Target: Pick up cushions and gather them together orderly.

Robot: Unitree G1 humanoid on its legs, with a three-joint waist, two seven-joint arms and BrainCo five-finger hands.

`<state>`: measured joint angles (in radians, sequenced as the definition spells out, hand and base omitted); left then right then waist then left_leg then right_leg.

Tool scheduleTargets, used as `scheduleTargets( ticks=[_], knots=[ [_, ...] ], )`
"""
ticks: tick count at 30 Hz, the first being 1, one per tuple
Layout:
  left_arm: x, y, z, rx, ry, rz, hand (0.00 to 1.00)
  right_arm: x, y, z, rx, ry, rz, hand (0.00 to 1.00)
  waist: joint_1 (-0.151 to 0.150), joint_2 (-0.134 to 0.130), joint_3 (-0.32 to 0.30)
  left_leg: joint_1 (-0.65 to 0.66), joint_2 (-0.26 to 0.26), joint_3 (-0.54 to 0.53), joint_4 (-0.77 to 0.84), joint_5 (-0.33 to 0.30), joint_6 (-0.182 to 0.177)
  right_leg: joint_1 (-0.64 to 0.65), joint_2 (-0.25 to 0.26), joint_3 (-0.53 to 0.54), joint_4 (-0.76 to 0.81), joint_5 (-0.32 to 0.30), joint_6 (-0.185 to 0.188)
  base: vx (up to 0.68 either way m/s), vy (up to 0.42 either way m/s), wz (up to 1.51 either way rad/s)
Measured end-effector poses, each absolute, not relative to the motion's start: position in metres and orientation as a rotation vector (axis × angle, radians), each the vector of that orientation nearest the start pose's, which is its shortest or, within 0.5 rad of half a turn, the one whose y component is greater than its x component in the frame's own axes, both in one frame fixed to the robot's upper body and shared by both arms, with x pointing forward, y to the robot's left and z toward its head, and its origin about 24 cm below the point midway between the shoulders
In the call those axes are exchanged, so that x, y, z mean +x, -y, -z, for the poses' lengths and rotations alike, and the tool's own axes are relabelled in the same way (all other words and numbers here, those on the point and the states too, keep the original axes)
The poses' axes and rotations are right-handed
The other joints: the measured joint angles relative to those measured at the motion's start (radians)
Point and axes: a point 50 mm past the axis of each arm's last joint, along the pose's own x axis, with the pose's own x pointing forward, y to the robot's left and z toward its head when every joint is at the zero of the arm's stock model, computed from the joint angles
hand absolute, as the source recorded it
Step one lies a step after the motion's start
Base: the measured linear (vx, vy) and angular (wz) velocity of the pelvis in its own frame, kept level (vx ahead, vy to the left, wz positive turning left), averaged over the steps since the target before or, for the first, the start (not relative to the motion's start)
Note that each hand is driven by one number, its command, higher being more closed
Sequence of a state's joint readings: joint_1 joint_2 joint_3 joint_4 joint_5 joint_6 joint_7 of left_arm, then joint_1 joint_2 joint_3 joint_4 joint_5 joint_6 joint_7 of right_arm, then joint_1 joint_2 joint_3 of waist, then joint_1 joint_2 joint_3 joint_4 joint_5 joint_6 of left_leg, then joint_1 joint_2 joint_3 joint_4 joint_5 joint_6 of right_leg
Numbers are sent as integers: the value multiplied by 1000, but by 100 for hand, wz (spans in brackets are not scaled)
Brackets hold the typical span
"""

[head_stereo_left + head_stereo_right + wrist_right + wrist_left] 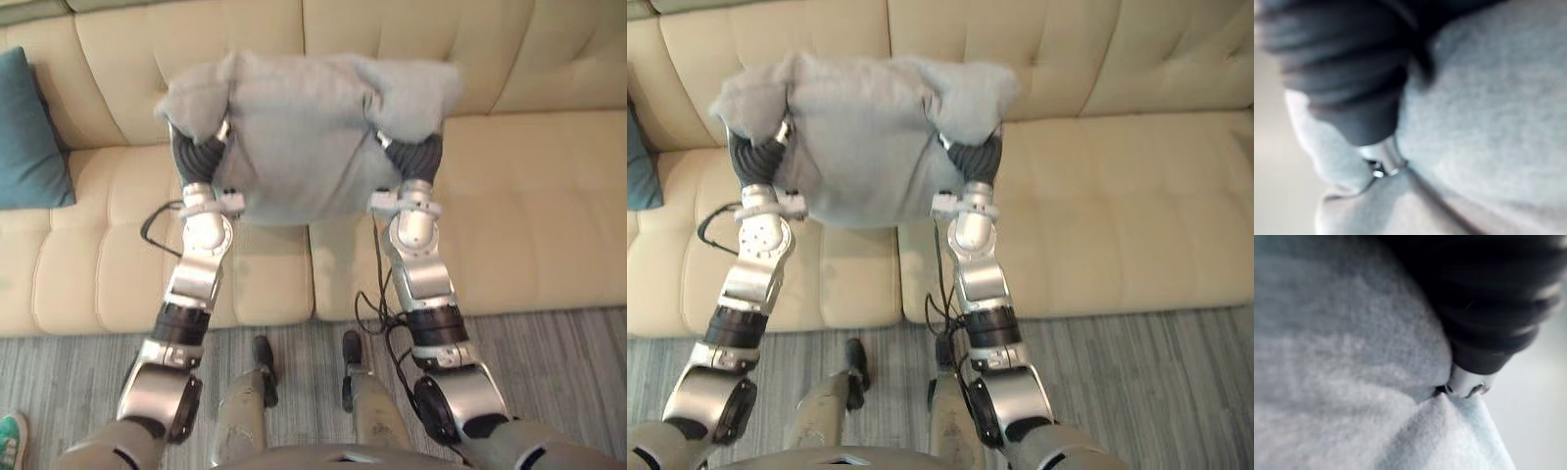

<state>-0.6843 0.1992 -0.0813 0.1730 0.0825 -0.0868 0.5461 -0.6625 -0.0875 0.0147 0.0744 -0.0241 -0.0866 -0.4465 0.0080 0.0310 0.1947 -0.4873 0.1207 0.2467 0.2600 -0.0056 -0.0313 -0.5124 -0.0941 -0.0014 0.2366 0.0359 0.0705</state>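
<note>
A soft grey cushion [294,137] hangs in the air in front of the cream sofa [529,225], held between both my hands. My left hand [201,157] is sunk into its left side and my right hand [421,157] into its right side. The cushion's upper corners fold over both dark wrist covers. Close up, the grey fabric [1327,357] bunches against my left hand [1488,308], and the same fabric [1484,122] wraps round my right hand [1342,73]. A teal cushion [29,137] leans on the sofa's backrest at the far left.
The sofa's seat stretches wide to the right of the held cushion. Grey striped carpet [549,352] lies in front of the sofa. A person's green shoe [10,441] shows at the lower left corner.
</note>
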Motion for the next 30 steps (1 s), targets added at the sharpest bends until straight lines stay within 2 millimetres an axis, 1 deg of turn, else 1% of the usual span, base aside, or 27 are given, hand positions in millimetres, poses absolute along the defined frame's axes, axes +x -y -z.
scheduleTargets(
  ticks=[1,2,3,4,5,7,9,11,13,15,16,17,18,20,23,28,30],
  knots=[
    [345,-143,-229,152,677,-365,100,334,130,-235,53,691,280,100,-4,1,13,-18,2,-3,0,10,-1,-22,1,-3,11,1,-1,-125,-77,8],
    [347,-143,-234,157,686,-371,100,335,130,-241,70,700,285,100,-6,1,20,-26,2,-3,-2,16,-1,-33,1,-4,19,1,-1,-115,-80,6],
    [350,-141,-250,155,716,-378,100,335,129,-256,94,740,284,100,-6,2,42,-47,4,-4,-3,26,-2,-61,3,-5,33,2,-3,-100,-70,5],
    [350,-140,-261,148,742,-384,100,335,130,-267,113,770,292,100,-6,3,53,-69,6,-5,-5,34,-3,-88,4,-6,41,4,-5,-85,-63,3],
    [351,-139,-266,144,753,-387,100,335,131,-272,124,783,301,100,-6,3,61,-77,7,-4,-7,40,0,-98,5,-5,45,6,-7,-59,-54,3],
    [352,-138,-283,128,783,-402,100,333,133,-290,137,836,318,100,-5,4,94,-105,6,-5,-24,70,3,-143,5,-7,68,8,-9,-26,-50,5],
    [351,-138,-293,114,805,-408,100,332,134,-301,141,868,318,100,-4,6,119,-118,6,-6,-35,80,-2,-164,6,-8,75,8,-9,-10,-44,4],
    [351,-137,-301,105,820,-412,100,331,134,-310,158,887,313,100,-3,8,123,-158,8,-9,-38,88,-6,-212,8,-9,92,7,-11,-1,-41,6],
    [355,-135,-308,106,815,-413,100,336,136,-318,181,879,319,100,-1,9,129,-194,9,-10,-39,98,-10,-252,8,-9,103,6,-12,7,-34,6],
    [357,-134,-316,100,821,-415,100,338,136,-328,208,874,317,100,-1,12,169,-205,9,-10,-39,101,-12,-264,8,-10,111,5,-14,-2,-23,4],
    [357,-135,-317,95,821,-419,0,338,135,-331,217,875,312,100,-1,12,173,-223,9,-9,-38,101,-12,-286,7,-9,120,3,-18,-4,-16,3],
    [357,-138,-318,87,820,-427,0,338,134,-334,220,875,307,0,-1,12,175,-244,9,-8,-35,102,-11,-311,7,-9,130,1,-20,5,-11,5],
    [357,-142,-318,74,817,-437,0,338,134,-337,224,880,304,0,0,12,178,-264,9,-9,-34,106,-10,-332,6,-9,137,0,-21,18,-14,6],
    [356,-149,-321,43,814,-457,0,335,133,-347,239,908,298,0,0,16,210,-267,11,-10,-31,108,-12,-336,7,-11,146,-3,-25,21,-21,5],
    [355,-159,-327,14,824,-476,0,330,138,-363,229,960,303,0,6,17,212,-280,8,-9,-31,107,-13,-363,1,-12,178,-20,-31,17,-20,7],
    [352,-181,-334,27,835,-493,0,327,153,-369,254,976,326,0,7,16,212,-295,10,-1,-38,103,-20,-380,-4,-20,189,-26,-35,31,-13,6],
    [349,-195,-338,21,843,-523,0,324,162,-374,240,997,350,0,8,16,212,-294,10,1,-39,104,-19,-379,-6,-22,191,-26,-35,45,-5,4]
  ],
)
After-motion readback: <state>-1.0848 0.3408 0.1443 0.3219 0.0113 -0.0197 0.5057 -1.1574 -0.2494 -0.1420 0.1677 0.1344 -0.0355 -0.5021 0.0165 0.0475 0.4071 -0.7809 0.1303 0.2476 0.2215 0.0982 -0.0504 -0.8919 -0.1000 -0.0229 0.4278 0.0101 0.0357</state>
